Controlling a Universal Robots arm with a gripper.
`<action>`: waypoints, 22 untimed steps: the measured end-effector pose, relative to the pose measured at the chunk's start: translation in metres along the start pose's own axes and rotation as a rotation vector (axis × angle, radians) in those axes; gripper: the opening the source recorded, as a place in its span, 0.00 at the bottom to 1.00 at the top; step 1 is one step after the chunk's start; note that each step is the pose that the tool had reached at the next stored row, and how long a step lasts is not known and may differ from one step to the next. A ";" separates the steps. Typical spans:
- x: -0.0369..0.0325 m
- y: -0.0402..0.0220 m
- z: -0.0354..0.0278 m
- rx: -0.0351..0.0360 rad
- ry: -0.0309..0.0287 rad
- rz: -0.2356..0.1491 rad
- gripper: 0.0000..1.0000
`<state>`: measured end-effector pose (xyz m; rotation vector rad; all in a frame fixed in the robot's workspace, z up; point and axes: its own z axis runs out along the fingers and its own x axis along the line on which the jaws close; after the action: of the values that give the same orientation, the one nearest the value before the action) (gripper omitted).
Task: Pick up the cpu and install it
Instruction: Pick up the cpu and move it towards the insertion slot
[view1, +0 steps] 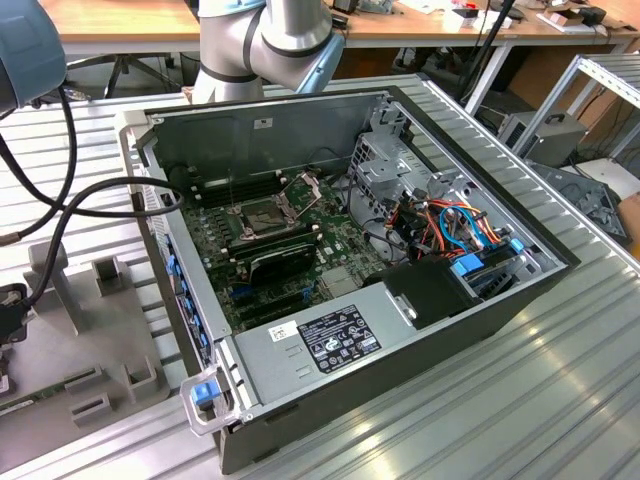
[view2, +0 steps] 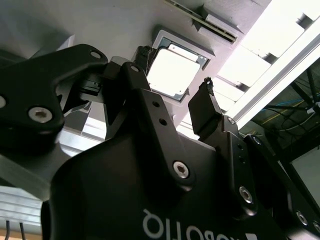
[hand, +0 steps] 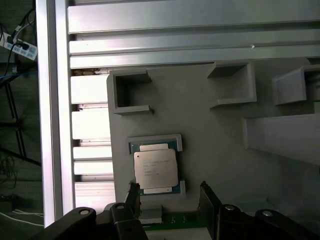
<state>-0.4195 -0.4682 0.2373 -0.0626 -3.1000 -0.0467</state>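
1. The cpu (hand: 155, 168) lies flat, metal face up, in a shallow nest on the grey fixture plate (hand: 225, 165).
2. It is probably light, stiff, slick-faced and delicate underneath, so it is best pinched gently by two opposite edges and kept level.
3. The claw (hand: 169, 187) is spread open. The chip shows between its fingers, with no contact visible.
4. Raised lips (hand: 155, 141) hug two of the chip's sides, and a green board strip (hand: 185, 218) lies just beside the nest. Either could snag a fingertip.
5. In the exterior view, the plate rests on the desk (view1: 560, 400) at 8 o'clock from the computer case (view1: 480, 320). Inside the case, the socket (view1: 262, 215) has its frame lifted.
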 end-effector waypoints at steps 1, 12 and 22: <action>-0.0001 0.0000 0.0001 0.0000 0.0000 0.000 0.60; -0.0035 0.0000 0.0018 0.0000 0.0000 0.000 0.60; -0.0002 -0.0004 0.0050 0.0000 -0.0001 0.000 0.60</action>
<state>-0.4195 -0.4685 0.2323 -0.0626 -3.1001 -0.0468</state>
